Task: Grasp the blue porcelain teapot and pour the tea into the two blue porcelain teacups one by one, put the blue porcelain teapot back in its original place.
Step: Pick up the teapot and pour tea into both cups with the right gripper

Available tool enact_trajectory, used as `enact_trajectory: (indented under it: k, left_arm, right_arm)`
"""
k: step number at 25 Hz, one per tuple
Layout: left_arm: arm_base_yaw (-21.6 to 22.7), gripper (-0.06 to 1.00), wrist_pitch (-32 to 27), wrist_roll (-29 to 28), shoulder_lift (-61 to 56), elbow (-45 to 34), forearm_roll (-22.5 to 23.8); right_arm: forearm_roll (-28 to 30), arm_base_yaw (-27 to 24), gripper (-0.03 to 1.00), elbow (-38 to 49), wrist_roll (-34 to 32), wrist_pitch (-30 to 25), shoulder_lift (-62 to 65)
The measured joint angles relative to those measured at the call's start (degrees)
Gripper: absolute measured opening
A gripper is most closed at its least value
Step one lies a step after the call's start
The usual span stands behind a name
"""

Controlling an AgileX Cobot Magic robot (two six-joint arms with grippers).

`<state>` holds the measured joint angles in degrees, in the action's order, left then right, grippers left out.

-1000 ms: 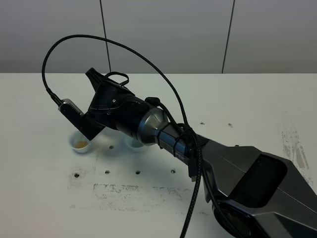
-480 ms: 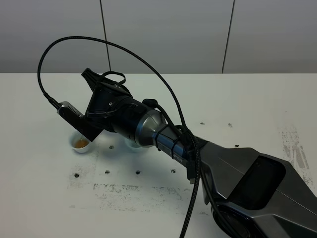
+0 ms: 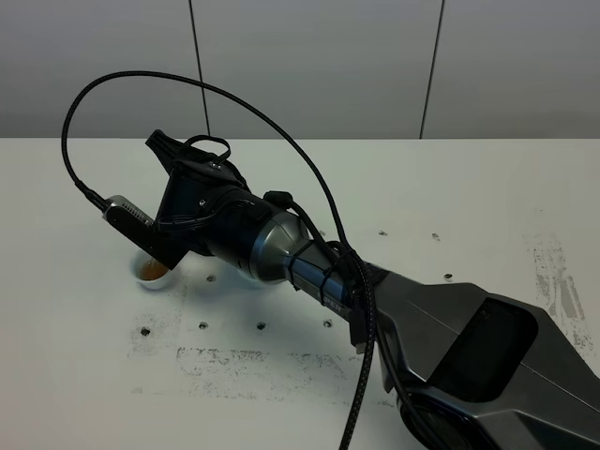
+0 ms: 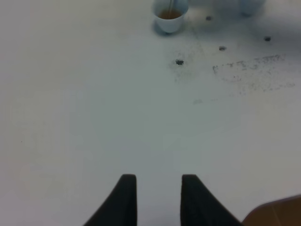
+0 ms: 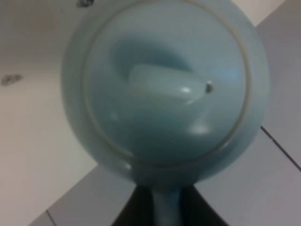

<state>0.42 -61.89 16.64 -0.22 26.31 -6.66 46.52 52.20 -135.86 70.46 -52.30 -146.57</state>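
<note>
Scuffed white table (image 3: pixel 469 187), grey panelled wall (image 3: pixel 309 66)

teapot (image 5: pixel 164 94), teacup (image 4: pixel 167 26) pale blue; tea (image 4: pixel 169 14) amber; table (image 4: pixel 94 117) white

Right wrist view, and the blue porcelain teapot (image 5: pixel 164 89) swallows much of the picture, soft and out of focus, its spout outside the frame and the right gripper (image 5: pixel 165 209) cut off at the edge, only dark fingers (image 5: pixel 138 213) poking in. Up high, the right arm (image 3: pixel 281 246) covers that teapot completely, buries its own gripper, and overlaps the rim of the teacup with tea (image 3: pixel 150 272). Over on the left wrist view, the second teacup (image 4: pixel 251 5) is a blurred sliver clipped by the frame, and the left gripper (image 4: pixel 158 188) shows fingertips only.
</note>
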Motion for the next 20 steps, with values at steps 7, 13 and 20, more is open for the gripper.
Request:
enact_trajectory:
  k: [7, 13, 20]
  left_arm:
    - [0.0, 0.29, 0.0, 0.0, 0.0, 0.0, 0.0]
    - [0.0, 0.29, 0.0, 0.0, 0.0, 0.0, 0.0]
    - [0.0, 0.29, 0.0, 0.0, 0.0, 0.0, 0.0]
  right_arm:
    - [1.3, 0.0, 0.06, 0.0, 0.81, 0.19, 0.0]
    - [1.65, 0.06, 0.06, 0.0, 1.78, 0.56, 0.0]
    - [1.76, 0.06, 0.06, 0.0, 2.0, 0.67, 0.0]
